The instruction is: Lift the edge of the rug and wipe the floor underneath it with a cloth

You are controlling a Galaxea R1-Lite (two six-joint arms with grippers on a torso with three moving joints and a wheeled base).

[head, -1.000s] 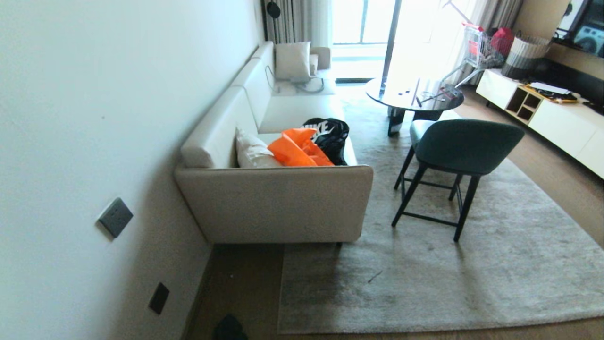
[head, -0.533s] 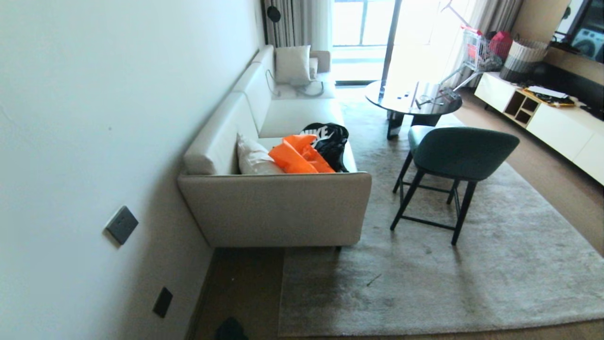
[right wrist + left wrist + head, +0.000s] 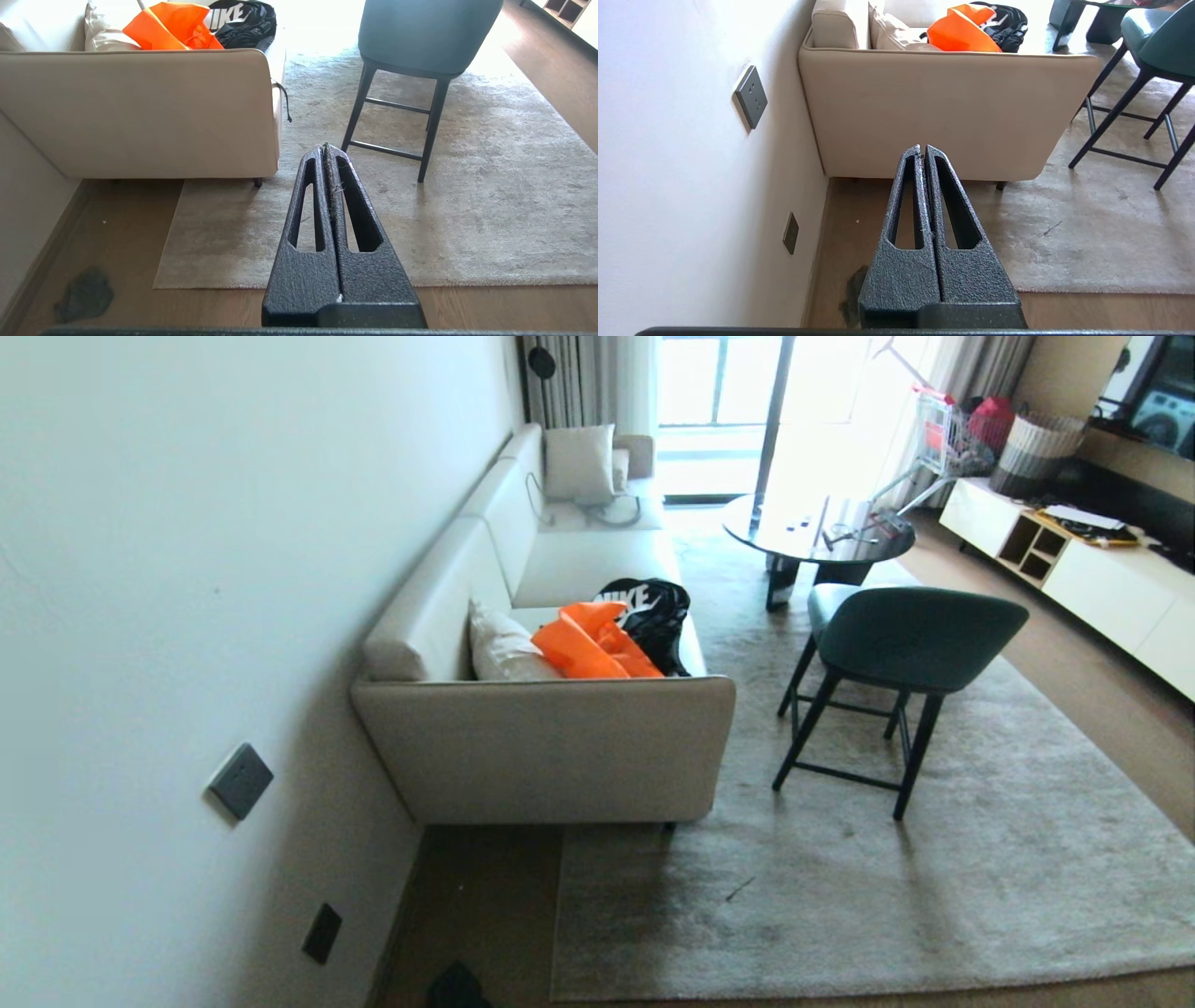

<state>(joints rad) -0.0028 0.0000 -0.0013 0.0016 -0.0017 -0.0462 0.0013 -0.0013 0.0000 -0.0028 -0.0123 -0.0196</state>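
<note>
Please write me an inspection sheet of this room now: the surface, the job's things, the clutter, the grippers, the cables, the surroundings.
Surface: floor of brown wood, bare beside the wall.
Job's things: rug flat, edge not lifted; cloth on the floor near the wall.
Clutter: orange fabric and black bag on the sofa.
Grippers: left gripper and right gripper shut, empty, above the floor.
Cables: one on the far sofa seat.
Surroundings: chair, round table.

Home living room, beige sofa [image 3: 541,728], grey rug [image 3: 887,887], round coffee table [image 3: 817,527], TV cabinet [image 3: 1102,579]
</note>
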